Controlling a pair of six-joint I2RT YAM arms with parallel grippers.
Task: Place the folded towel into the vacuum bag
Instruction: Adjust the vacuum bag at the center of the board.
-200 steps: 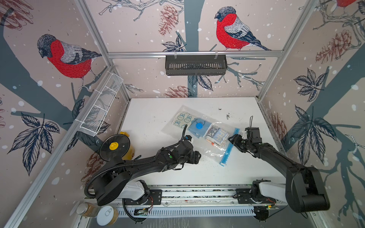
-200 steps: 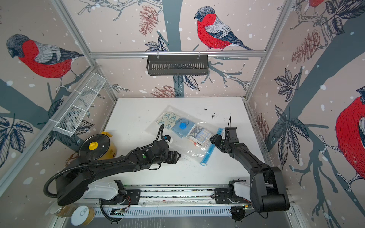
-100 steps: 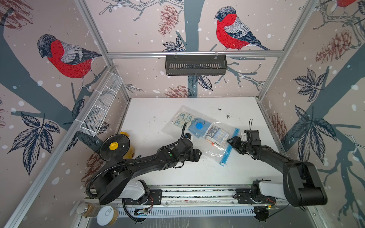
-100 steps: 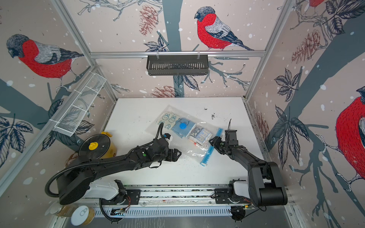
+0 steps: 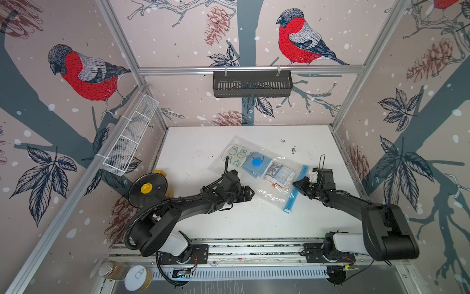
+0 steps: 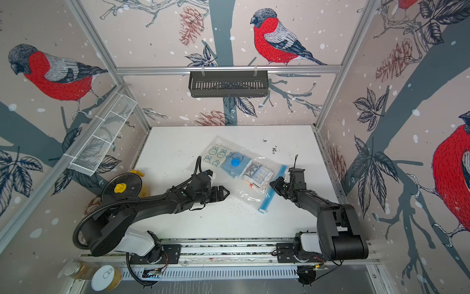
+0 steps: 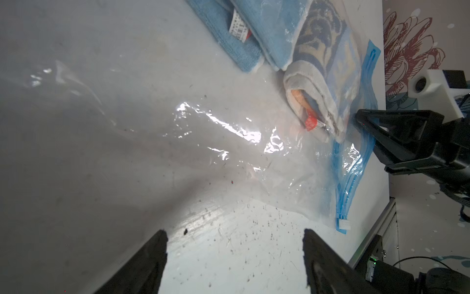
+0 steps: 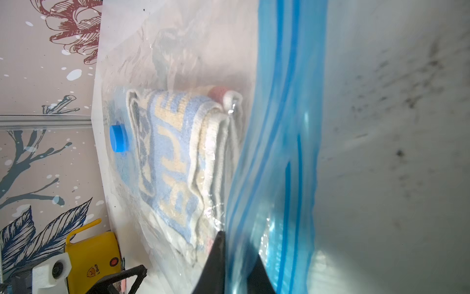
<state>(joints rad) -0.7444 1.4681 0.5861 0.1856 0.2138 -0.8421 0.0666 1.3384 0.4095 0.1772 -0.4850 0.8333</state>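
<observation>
Right gripper (image 5: 295,183) pinches the blue zip strip (image 5: 292,199) of the clear plastic vacuum bag (image 5: 272,196). Left gripper (image 5: 251,194) hangs wide open nearby.

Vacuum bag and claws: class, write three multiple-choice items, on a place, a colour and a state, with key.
1. Where is the round blue valve cap? A) on the clear plastic vacuum bag, over the plain blue folded towel; B) on bare table; C) in a basket.
2. What colour is the bag's zip-seal strip? A) red; B) blue; C) yellow.
3. The left claw is: A) shut on the bag; B) shut on a towel; C) open, empty.
Key: 1A, both top views show it above that towel; 2B, blue in every view; 3C, jaws wide apart, nothing between.
</observation>
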